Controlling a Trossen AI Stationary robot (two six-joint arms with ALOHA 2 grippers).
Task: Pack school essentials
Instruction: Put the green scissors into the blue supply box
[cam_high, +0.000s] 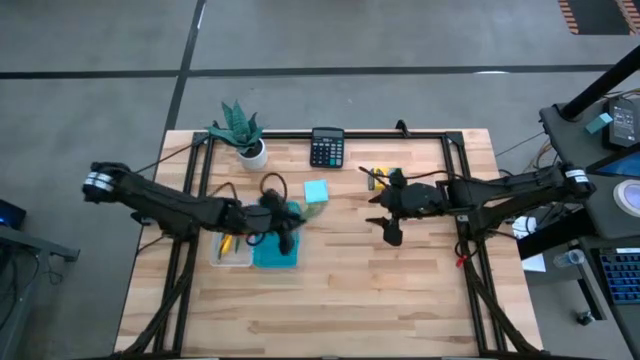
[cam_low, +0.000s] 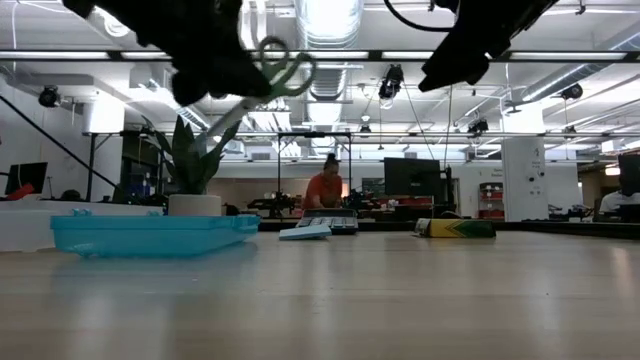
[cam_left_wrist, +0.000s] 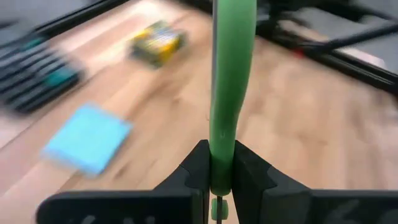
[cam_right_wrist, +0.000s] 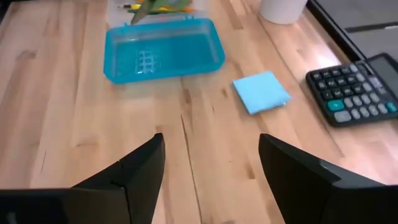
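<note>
Left pincer (cam_left_wrist: 211, 180) clamped on green-handled scissors (cam_left_wrist: 231, 93), right pincer (cam_right_wrist: 208, 168) spread wide, empty, above table (cam_right_wrist: 74, 137).

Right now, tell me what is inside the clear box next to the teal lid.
In the clear box, yellow and orange pens show, with a green one in the right wrist view. The left gripper, shut on the scissors, hangs over it and covers the rest.
</note>
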